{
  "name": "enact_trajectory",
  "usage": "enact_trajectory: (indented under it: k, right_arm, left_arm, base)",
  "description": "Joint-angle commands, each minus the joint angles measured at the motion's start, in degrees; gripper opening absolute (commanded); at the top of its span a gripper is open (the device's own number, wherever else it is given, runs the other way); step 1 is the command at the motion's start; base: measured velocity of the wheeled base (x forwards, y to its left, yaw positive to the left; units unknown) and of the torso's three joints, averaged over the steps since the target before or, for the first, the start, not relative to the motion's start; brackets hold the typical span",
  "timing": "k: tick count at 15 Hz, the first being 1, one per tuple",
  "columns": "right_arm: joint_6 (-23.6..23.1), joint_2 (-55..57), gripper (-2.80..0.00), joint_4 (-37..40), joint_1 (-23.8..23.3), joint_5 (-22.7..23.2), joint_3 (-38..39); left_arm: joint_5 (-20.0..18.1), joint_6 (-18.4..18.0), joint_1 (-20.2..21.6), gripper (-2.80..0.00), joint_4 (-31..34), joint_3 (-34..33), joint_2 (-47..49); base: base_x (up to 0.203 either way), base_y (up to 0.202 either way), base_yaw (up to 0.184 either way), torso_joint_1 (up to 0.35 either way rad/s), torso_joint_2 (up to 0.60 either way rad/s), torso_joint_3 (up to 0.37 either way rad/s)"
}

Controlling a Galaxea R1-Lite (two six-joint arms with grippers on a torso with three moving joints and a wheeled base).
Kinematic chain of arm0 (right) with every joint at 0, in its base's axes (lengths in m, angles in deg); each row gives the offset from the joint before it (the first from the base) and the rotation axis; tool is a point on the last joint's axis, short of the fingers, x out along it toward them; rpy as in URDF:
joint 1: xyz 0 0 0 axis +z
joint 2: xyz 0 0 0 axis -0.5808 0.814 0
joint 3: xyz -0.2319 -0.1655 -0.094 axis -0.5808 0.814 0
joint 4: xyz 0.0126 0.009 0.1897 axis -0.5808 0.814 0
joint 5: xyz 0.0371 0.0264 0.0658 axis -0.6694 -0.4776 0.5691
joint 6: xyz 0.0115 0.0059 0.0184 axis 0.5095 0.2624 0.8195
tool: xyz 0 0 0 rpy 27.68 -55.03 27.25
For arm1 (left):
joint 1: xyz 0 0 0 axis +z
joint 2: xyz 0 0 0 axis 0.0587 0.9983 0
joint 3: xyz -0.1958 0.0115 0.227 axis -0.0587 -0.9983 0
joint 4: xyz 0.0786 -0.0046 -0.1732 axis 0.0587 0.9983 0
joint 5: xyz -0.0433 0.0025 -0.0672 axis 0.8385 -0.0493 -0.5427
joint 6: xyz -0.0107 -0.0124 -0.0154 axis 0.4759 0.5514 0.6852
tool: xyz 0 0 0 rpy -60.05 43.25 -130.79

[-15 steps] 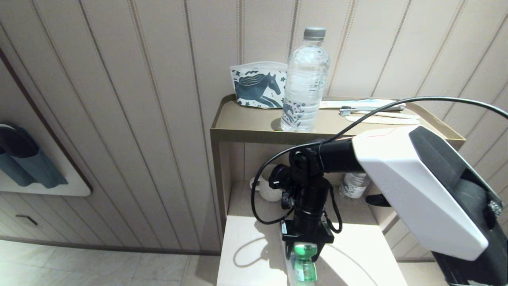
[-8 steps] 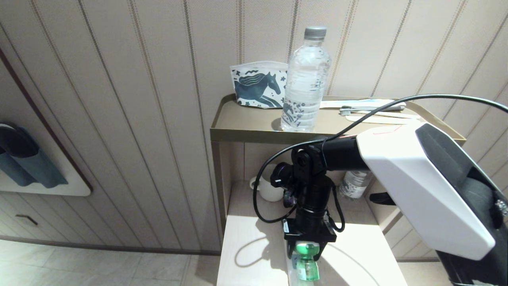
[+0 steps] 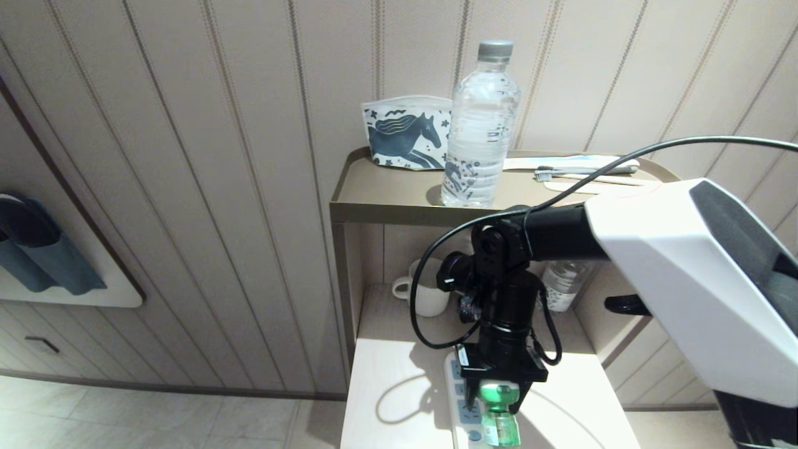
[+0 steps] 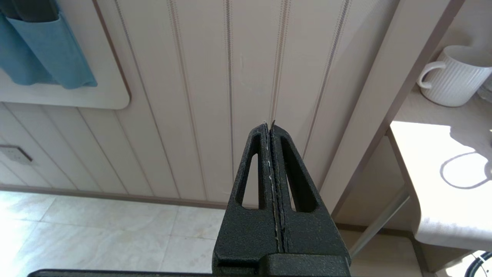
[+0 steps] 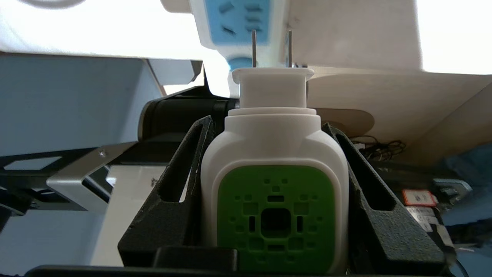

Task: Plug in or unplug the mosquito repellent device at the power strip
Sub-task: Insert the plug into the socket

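Right gripper (image 5: pixel 275 200) clamped on mosquito repellent device (image 5: pixel 275 173), prongs bare, hanging just off power strip (image 3: pixel 462 399) at 6 o'clock on table. Left gripper (image 4: pixel 271 129) fully closed, empty, facing wall panel (image 4: pixel 215 96).

Mosquito repellent device (image 3: pixel 499 415) just above power strip (image 3: pixel 460 399) on table (image 3: pixel 393 399), mug (image 3: pixel 427 292) behind

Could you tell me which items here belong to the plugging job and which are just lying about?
Job:
- mosquito repellent device, gripped by the right hand, prongs bare
- power strip

Lying about:
- water bottle
- horse-print pouch
- white mug
- toothbrush
- left hand, parked off to the side
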Motion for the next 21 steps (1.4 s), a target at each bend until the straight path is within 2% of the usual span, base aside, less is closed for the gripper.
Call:
enact_trajectory:
  k: [1,4,11,12,13,15,17,20,21]
  right_arm:
    - [0.2,-4.6,-2.8,0.3,0.8,0.1,3.1]
    - [0.4,-9.3,-2.8,-2.5,2.6,0.1,11.5]
    - [1.0,-32.0,-2.8,-17.3,4.6,-1.1,40.5]
    - [1.4,-35.4,-2.8,-21.6,4.6,-3.5,45.5]
    - [1.8,-37.5,-2.8,-26.8,4.8,-7.8,50.7]
    - [2.4,-40.7,-2.8,-41.4,5.3,-19.4,61.8]
    - [2.8,-42.7,-2.8,-56.7,5.6,-27.7,70.4]
    - [3.3,-43.5,-2.8,-74.5,5.5,-34.9,78.6]
    - [3.4,-42.5,-2.8,-80.6,5.5,-35.9,80.3]
  left_arm:
    - [0.1,0.1,0.0,-2.8,0.0,0.0,0.1]
    - [0.1,0.0,0.0,-2.8,0.0,0.0,0.1]
    - [0.0,0.0,0.0,-2.8,0.0,0.1,0.1]
    - [0.0,0.0,0.0,-2.8,0.0,0.0,0.1]
    - [0.0,0.0,0.0,-2.8,0.0,0.0,0.1]
    - [0.0,0.0,0.0,-2.8,0.0,0.0,0.1]
    - [0.0,0.0,0.0,-2.8,0.0,0.0,0.1]
    - [0.1,0.1,0.0,-2.8,0.0,0.0,0.1]
    - [0.1,0.1,0.0,-2.8,0.0,0.0,0.1]
  base:
    - [0.0,0.0,0.0,0.0,0.0,0.0]
    - [0.0,0.0,0.0,0.0,0.0,0.0]
    - [0.0,0.0,0.0,0.0,0.0,0.0]
    - [0.0,0.0,0.0,0.0,0.0,0.0]
    - [0.0,0.0,0.0,0.0,0.0,0.0]
    - [0.0,0.0,0.0,0.0,0.0,0.0]
    - [0.0,0.0,0.0,0.0,0.0,0.0]
    - [0.0,0.0,0.0,0.0,0.0,0.0]
    - [0.0,0.0,0.0,0.0,0.0,0.0]
